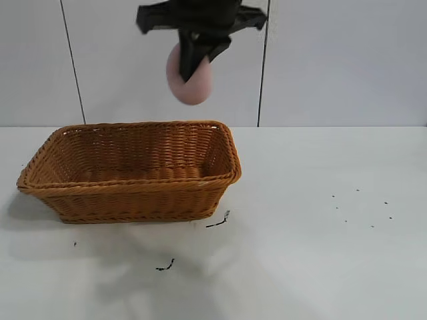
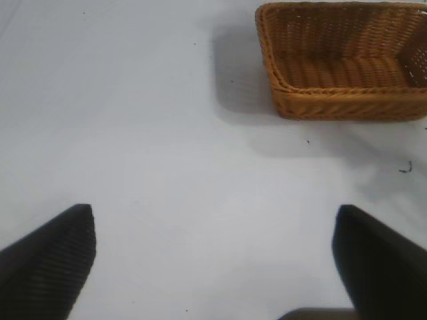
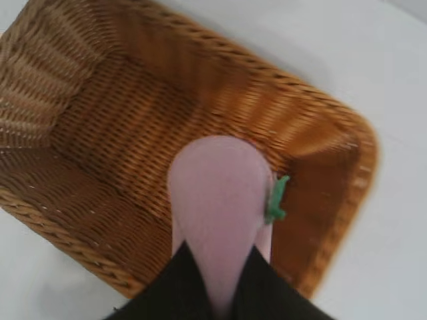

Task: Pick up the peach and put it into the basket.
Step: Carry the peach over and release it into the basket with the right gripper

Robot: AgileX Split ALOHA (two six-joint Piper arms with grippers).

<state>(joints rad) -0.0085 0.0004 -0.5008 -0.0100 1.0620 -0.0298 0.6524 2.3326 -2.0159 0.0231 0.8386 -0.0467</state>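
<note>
The peach [image 1: 193,83] hangs in the air above the wicker basket [image 1: 133,190], over its right end, with a small green leaf [image 3: 275,199] at its side. The right end effector [image 1: 197,63] grips it from above. The left end effector [image 2: 213,267] hovers over the bare white surface [image 2: 167,147], fingers spread wide, well apart from the basket.

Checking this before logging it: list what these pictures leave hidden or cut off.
- Exterior view: right gripper covers part of the peach; its arm is cut off by the top edge.
- Right wrist view: peach hides part of the basket floor.
- Left wrist view: basket cut off by the edges; left gripper shows fingertips only.
- Table specks: too small to identify.
</note>
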